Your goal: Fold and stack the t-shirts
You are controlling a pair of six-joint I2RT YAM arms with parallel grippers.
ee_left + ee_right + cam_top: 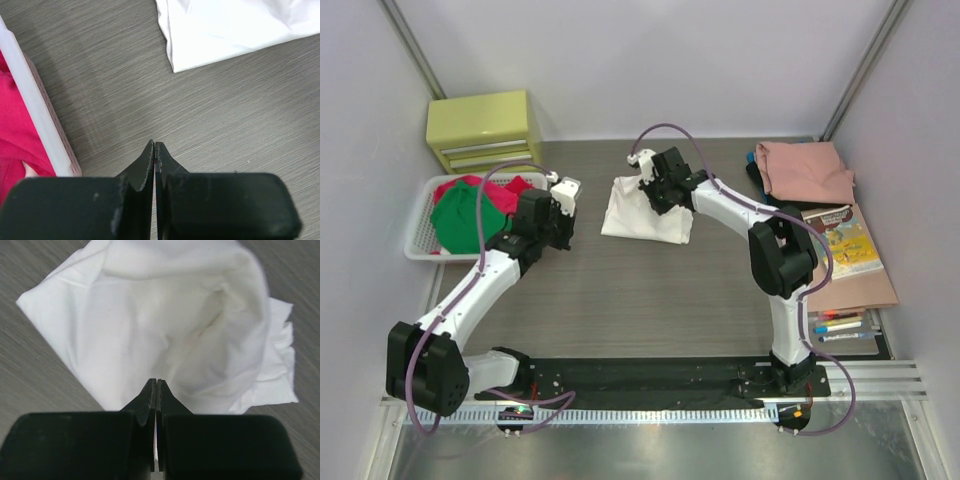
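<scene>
Basket point(417, 238) first: a white slotted plastic one sits at the left edge of the table point(650, 300), and 2 shirts are heaped in it. A green t-shirt point(460, 225) lies on top toward the front, with a red t-shirt point(470, 186) bunched behind and beside it, spilling up to the rim. Behind the basket stands a small yellow-green drawer cabinet point(485, 130) with its drawers closed.

The left gripper point(565, 190) hangs over bare table between the basket and the white t-shirt point(645, 215), its jaws pressed together on nothing.

That white shirt lies crumpled near the middle of the table, toward the back. The right gripper point(645, 165) is over the middle of the shirt with its jaws together. From the right wrist view the tips sit right over the cloth, and I cannot tell whether any fabric is pinched.

At the right rear, 1 salmon-pink t-shirt point(805, 170) lies folded flat. Just in front of it is a thin book point(842, 240) with a yellowish cover, and nearer still a few pens point(840, 325).
</scene>
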